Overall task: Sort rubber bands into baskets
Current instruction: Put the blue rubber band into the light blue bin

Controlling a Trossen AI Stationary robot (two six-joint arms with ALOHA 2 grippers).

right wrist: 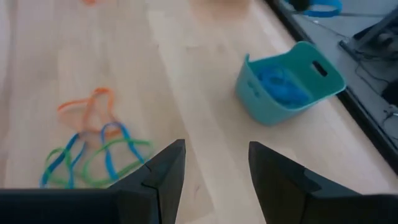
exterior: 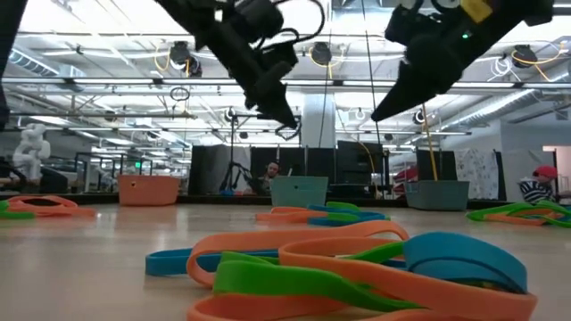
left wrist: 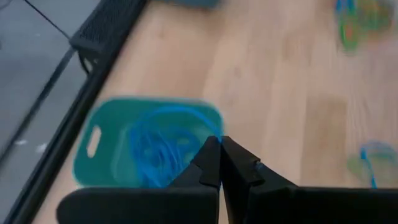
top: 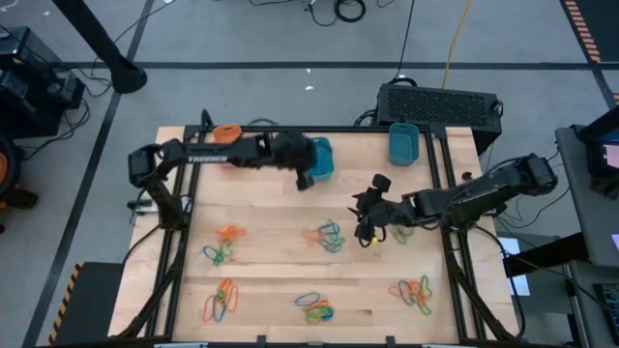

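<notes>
Near edge: three loose heaps of thin orange, green and blue rubber bands (top: 314, 309) lie along the front of the pale wooden table (top: 280, 271), untouched.
Middle row: three more tangles lie farther in; the central one (top: 327, 235) sits just left of the right gripper, the right-hand one partly under it.
Right gripper (top: 366, 230): hangs low over the middle row, fingers part open with nothing between them.
Key relation: from the right wrist, the central tangle (right wrist: 93, 152) lies just ahead and off to one side of the part-open fingers; its loops sprawl with no clear long axis, the orange loop lying at the far end. The right arm is plainly the nearer one.
Left gripper (top: 306, 180): over the near rim of the middle small teal plastic basket (top: 320, 158), fingers pressed together, holding a blue band.
Middle basket contents: blue bands (left wrist: 161, 149) already inside.
Far row: small orange plastic basket (top: 226, 132) at left, second teal basket (top: 402, 143) at right, empty.
Judgement: sorting is barely begun; a short reach left and down would likely suit the right gripper.
</notes>
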